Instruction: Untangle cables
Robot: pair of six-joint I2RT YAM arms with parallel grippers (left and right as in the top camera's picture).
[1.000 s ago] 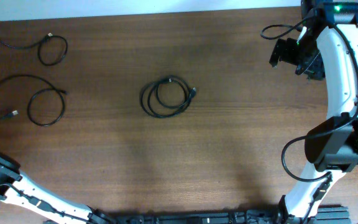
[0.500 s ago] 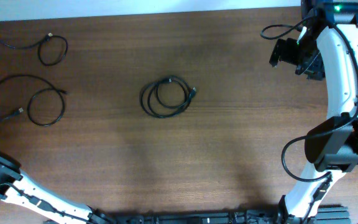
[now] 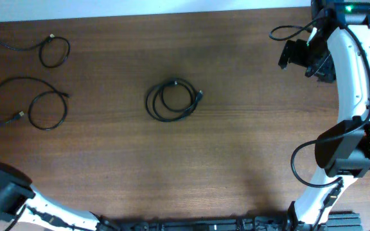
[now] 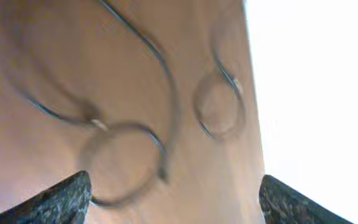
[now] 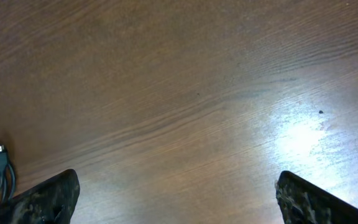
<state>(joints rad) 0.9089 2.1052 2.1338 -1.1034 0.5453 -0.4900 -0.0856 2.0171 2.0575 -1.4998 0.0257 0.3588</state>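
Item: three cables on a wooden table (image 3: 249, 147), task of untangling

- Coiled cable (image 3: 149, 102): centre of table, wound on itself in several turns, plug at its right side, touching no other cord
- Far-left cable (image 3: 41, 52): one loop with a tail running towards the far-left corner
- Near-left cable (image 3: 30, 110): one loop, a long arc reaching the left edge, light plug tip on the near side

Progress, as judged: all three lie apart, so the separating looks done; the centre coil may still want opening out

- Left gripper (image 4: 176, 202): jaws spread wide, holding nothing, above the two left cables; view blurred
- Right gripper (image 5: 179, 199): jaws spread wide, holding nothing, over bare wood far right

Room: broad bare wood right of and nearer than the centre coil; left cables sit close to the far and left edges
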